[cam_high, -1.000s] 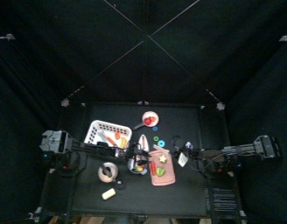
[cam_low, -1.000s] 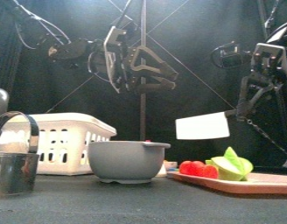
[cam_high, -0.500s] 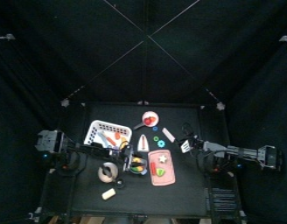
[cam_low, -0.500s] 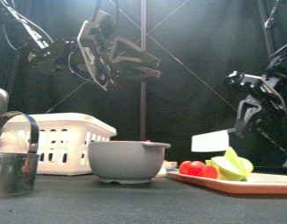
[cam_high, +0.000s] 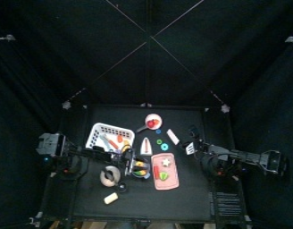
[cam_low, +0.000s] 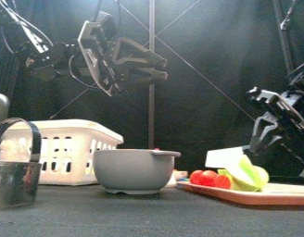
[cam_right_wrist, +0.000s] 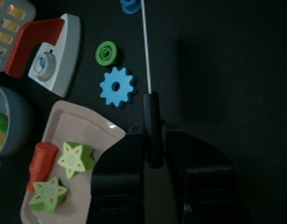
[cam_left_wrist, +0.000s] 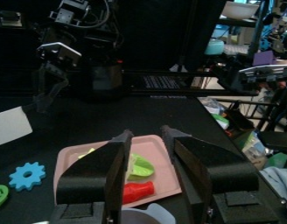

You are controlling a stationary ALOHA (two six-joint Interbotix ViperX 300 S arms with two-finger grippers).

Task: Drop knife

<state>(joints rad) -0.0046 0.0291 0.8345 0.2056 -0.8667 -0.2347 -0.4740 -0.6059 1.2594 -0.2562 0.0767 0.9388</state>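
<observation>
Right wrist view puts our right gripper [cam_right_wrist: 150,144] first: its jaws are pinched tight on the knife [cam_right_wrist: 149,52], which we see edge-on as a thin pale line running out from the jaw tips. We hold it by one end, so the blade hangs free of the jaws and should fall clean once they part.

Front view shows the same knife [cam_low: 225,158] as a whitish slab low at the right, just behind the food on the pink board [cam_low: 285,192]; we cannot tell whether it touches anything. We judge the drop is close: the blade is low, so it should not bounce far.

Beyond the blade lie a blue gear [cam_right_wrist: 115,87] and a green ring [cam_right_wrist: 108,52] on the black table [cam_right_wrist: 227,79], and the board carries green star pieces [cam_right_wrist: 73,157]. Our concern is landing on the board's edge or the food.

Left gripper [cam_left_wrist: 146,149] is raised left of the board, jaws apart and holding nothing. A grey bowl [cam_low: 134,169] and white basket [cam_low: 68,148] stand left of the board.
</observation>
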